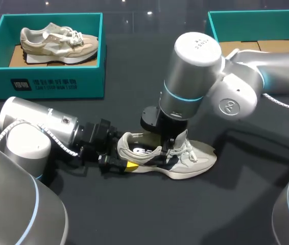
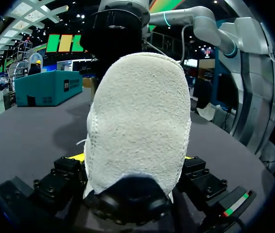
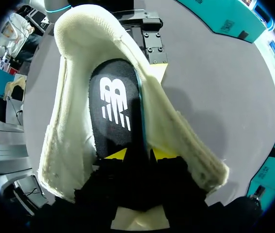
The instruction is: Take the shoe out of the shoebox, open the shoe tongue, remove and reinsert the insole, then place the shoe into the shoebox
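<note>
A cream and grey shoe (image 1: 185, 161) lies on the dark table, toe to the right, tongue and laces pulled up. My left gripper (image 1: 125, 155) comes in from the left, and its wide-set fingers press the heel (image 2: 137, 126) from both sides. From above, my right gripper (image 3: 140, 154) reaches into the shoe's opening. Its yellow fingertips (image 3: 118, 154) stand a little apart over the black insole (image 3: 113, 102), which lies flat inside with its white logo showing. An empty teal shoebox (image 1: 221, 18) stands at the back right, partly hidden by my right arm.
A second teal shoebox (image 1: 42, 81) at the back left holds another beige shoe (image 1: 57, 43). Bare dark table lies in front of the shoe and between the two boxes.
</note>
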Tool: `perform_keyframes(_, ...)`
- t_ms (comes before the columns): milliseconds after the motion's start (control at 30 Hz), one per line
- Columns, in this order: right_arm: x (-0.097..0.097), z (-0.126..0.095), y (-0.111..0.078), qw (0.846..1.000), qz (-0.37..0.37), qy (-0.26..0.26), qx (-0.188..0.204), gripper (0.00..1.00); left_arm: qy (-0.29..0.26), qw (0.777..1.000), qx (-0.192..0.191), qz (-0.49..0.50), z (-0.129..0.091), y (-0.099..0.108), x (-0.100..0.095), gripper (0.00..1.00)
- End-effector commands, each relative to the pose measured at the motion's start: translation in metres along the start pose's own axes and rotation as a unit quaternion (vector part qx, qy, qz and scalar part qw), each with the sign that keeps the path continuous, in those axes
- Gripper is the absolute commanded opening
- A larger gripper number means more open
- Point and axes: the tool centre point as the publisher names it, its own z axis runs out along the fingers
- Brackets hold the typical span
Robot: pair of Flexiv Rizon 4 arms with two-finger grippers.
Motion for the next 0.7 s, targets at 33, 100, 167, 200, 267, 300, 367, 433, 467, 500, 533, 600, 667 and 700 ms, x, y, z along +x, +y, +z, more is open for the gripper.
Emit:
perform_keyframes(33, 0.003, 0.021, 0.002, 1.000, 0.002, 0.017, 0.008, 0.29, 0.000, 1.000, 0.000, 0.000, 0.001, 0.000, 0.000, 0.00)
perform_keyframes(100, 0.007, 0.024, 0.003, 1.000, 0.004, 0.026, 0.015, 0.27, 0.000, 1.000, 0.000, 0.000, 0.001, 0.000, 0.000, 0.00)
perform_keyframes(167, 0.011, 0.027, 0.005, 0.999, 0.006, 0.034, 0.021, 0.26, 0.000, 1.000, 0.000, 0.000, 0.001, 0.000, 0.000, 0.00)
perform_keyframes(200, 0.014, 0.029, 0.005, 0.999, 0.007, 0.040, 0.025, 0.24, 0.000, 1.000, 0.000, 0.000, 0.001, 0.000, 0.000, 0.00)
perform_keyframes(267, 0.019, 0.034, 0.005, 0.998, 0.012, 0.048, 0.030, 0.22, 0.000, 1.000, 0.000, 0.000, 0.001, 0.000, 0.000, 0.00)
perform_keyframes(300, 0.020, 0.035, 0.004, 0.998, 0.013, 0.050, 0.029, 0.20, 0.000, 1.000, 0.000, 0.000, 0.001, 0.000, 0.000, 0.00)
perform_keyframes(367, 0.025, 0.038, 0.004, 0.998, 0.015, 0.054, 0.028, 0.14, 0.000, 1.000, 0.000, 0.000, 0.001, 0.000, 0.000, 0.00)
perform_keyframes(433, 0.029, 0.040, 0.003, 0.998, 0.016, 0.056, 0.027, 0.10, 0.000, 1.000, 0.000, 0.000, 0.001, 0.000, 0.000, 0.00)
perform_keyframes(467, 0.030, 0.040, 0.002, 0.998, 0.016, 0.056, 0.026, 0.09, 0.000, 1.000, 0.000, 0.000, 0.001, 0.000, 0.000, 0.00)
perform_keyframes(500, 0.031, 0.040, 0.002, 0.998, 0.016, 0.056, 0.026, 0.09, 0.000, 1.000, 0.000, 0.000, 0.001, 0.000, 0.000, 0.00)
perform_keyframes(533, 0.033, 0.040, 0.002, 0.998, 0.017, 0.057, 0.026, 0.08, 0.000, 1.000, 0.000, 0.000, 0.001, 0.000, 0.000, 0.00)
perform_keyframes(600, 0.034, 0.039, 0.001, 0.998, 0.017, 0.057, 0.025, 0.04, 0.000, 1.000, 0.000, 0.000, 0.001, 0.000, 0.000, 0.00)
perform_keyframes(667, 0.035, 0.039, 0.001, 0.998, 0.013, 0.059, 0.021, 0.00, 0.000, 1.000, 0.000, 0.000, 0.001, 0.000, 0.000, 0.00)
perform_keyframes(700, 0.035, 0.039, 0.001, 0.998, 0.010, 0.061, 0.020, 0.00, 0.000, 1.000, 0.000, 0.000, 0.001, 0.000, 0.000, 0.00)
